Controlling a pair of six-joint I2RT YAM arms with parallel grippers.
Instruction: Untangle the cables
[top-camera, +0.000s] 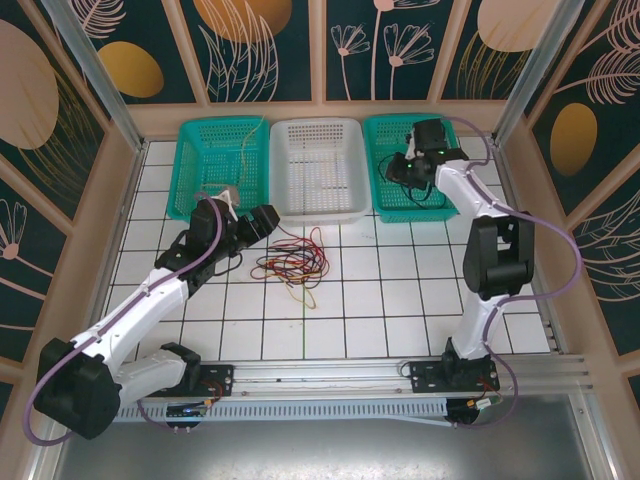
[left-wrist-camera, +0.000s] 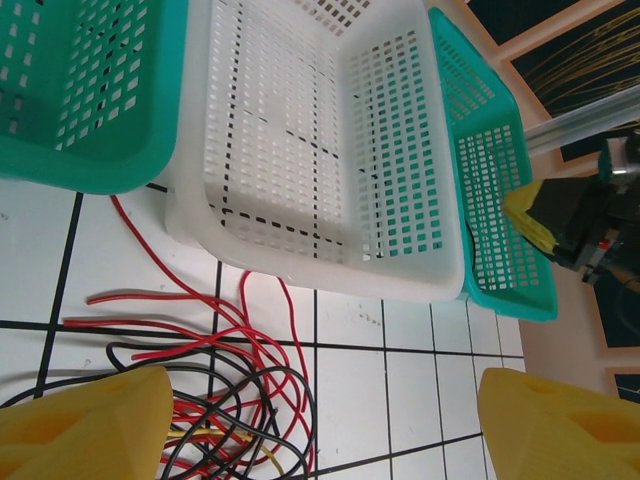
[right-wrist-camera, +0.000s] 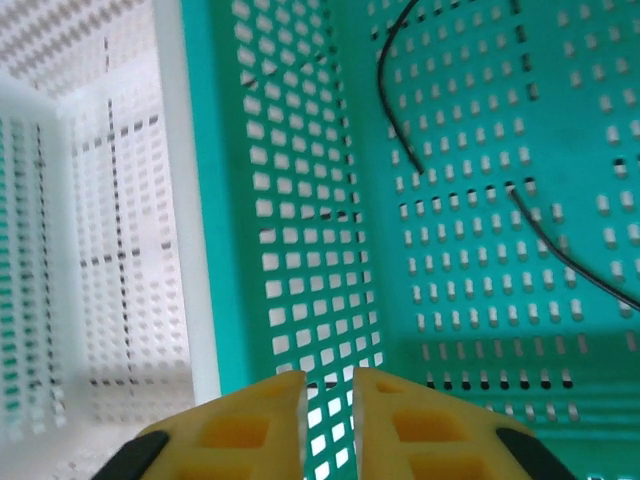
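The cables (top-camera: 292, 262) lie as a tangle of red, black and pale yellow strands on the white tiles in front of the white basket. My left gripper (top-camera: 258, 222) hovers just left of the tangle, wide open and empty. In the left wrist view the cables (left-wrist-camera: 230, 350) sit by the left finger, with bare tile between the fingertips of the gripper (left-wrist-camera: 320, 420). My right gripper (top-camera: 403, 167) is over the right green basket. Its jaws (right-wrist-camera: 330, 400) stand a narrow gap apart with nothing between them. A loose black cable (right-wrist-camera: 395, 90) lies on that basket's floor.
Three baskets line the back: a left green basket (top-camera: 190, 150) with a thin pale strand (top-camera: 250, 150) in it, a white basket (top-camera: 318, 215) and the right green basket (top-camera: 440, 212). Patterned walls and a metal frame enclose the table.
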